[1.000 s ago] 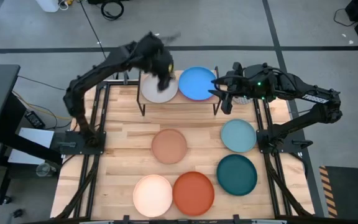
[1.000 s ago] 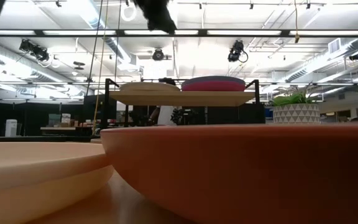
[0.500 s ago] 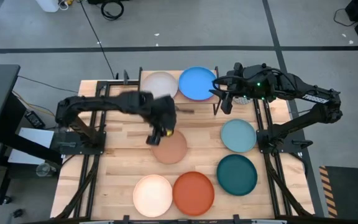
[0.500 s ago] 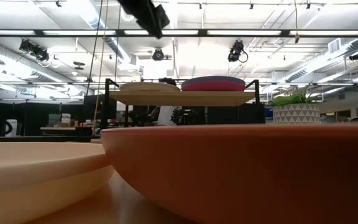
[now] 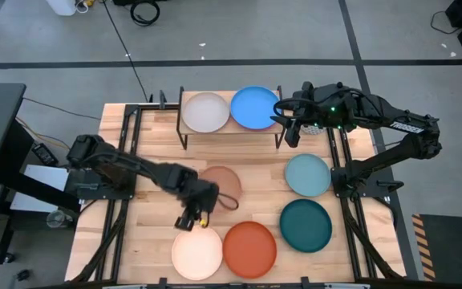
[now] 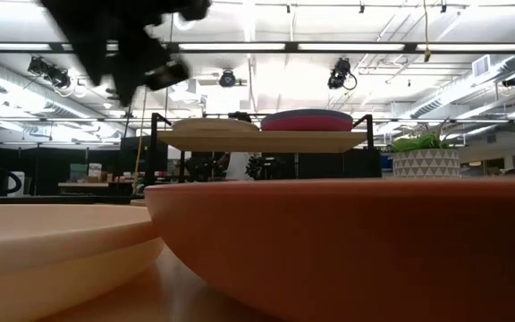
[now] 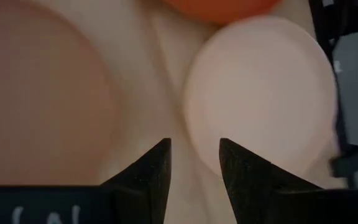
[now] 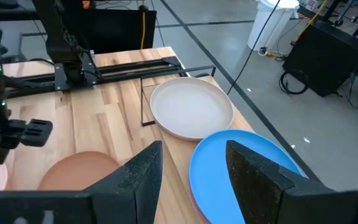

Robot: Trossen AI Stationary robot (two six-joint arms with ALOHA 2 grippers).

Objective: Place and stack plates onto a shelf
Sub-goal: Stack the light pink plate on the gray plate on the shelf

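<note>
The left tool (image 5: 192,219), fingers apart and empty, hovered just beyond the cream plate (image 5: 197,251), beside the tan-peach plate (image 5: 222,185). The right tool (image 5: 289,128), fingers apart, waited beside the shelf (image 5: 231,134).

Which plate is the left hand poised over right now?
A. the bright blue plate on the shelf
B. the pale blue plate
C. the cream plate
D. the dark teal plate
C: in the high view the left hand hangs at the upper edge of the cream plate, and the left wrist view shows its open fingers framing that plate's rim.
</note>
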